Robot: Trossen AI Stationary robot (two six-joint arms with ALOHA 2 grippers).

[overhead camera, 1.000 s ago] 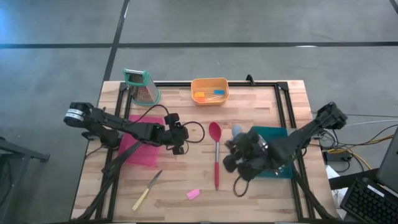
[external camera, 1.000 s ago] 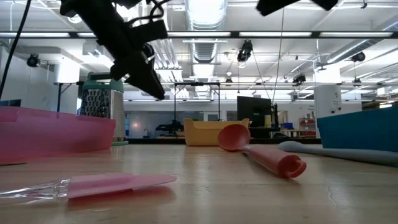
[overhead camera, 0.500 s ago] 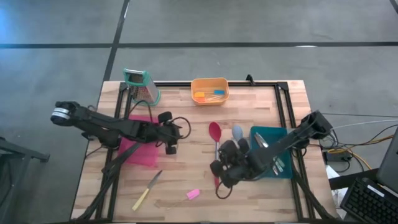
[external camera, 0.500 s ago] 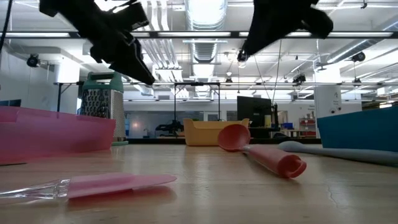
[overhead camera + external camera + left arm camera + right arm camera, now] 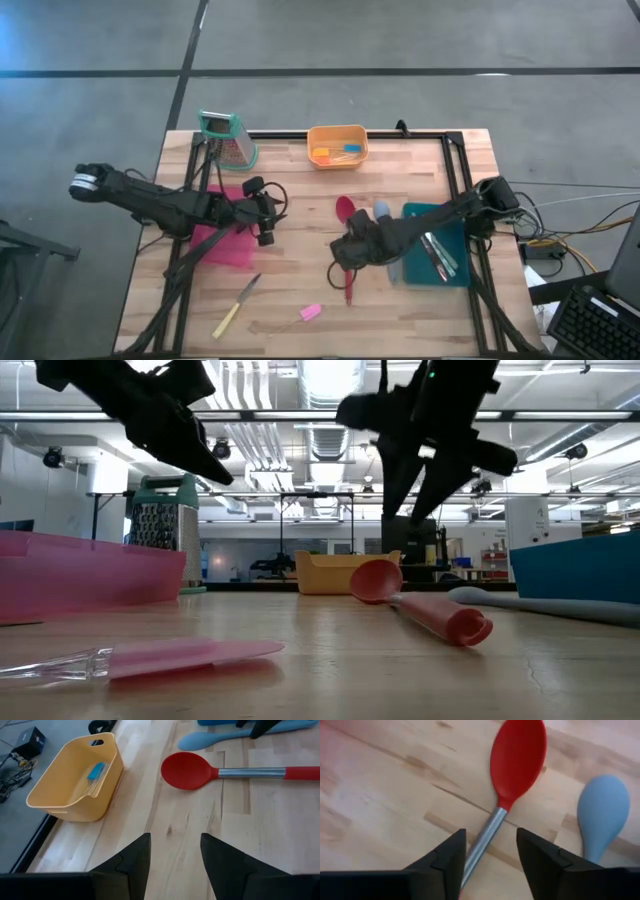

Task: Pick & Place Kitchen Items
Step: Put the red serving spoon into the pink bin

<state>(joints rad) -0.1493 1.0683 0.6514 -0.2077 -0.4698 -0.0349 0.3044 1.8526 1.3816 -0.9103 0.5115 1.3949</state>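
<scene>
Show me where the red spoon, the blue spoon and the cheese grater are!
red spoon (image 5: 519,757): right wrist view, on its bowl.
pale-blue spoon (image 5: 603,812): right wrist view, on its bowl.
grater (image 5: 232,146): high view, on its metal face.

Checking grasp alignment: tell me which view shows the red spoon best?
The left wrist view: the red spoon shows bowl and handle, unobstructed. High view: the right tool covers its handle. Right wrist view: bowl and part of the shaft. Low view: foreshortened.

You're in a lab or workshop hall: exposed ceiling ducts (image 5: 330,440) upper center, monitor (image 5: 408,540) behind, polished concrete floor (image 5: 400,35).
</scene>
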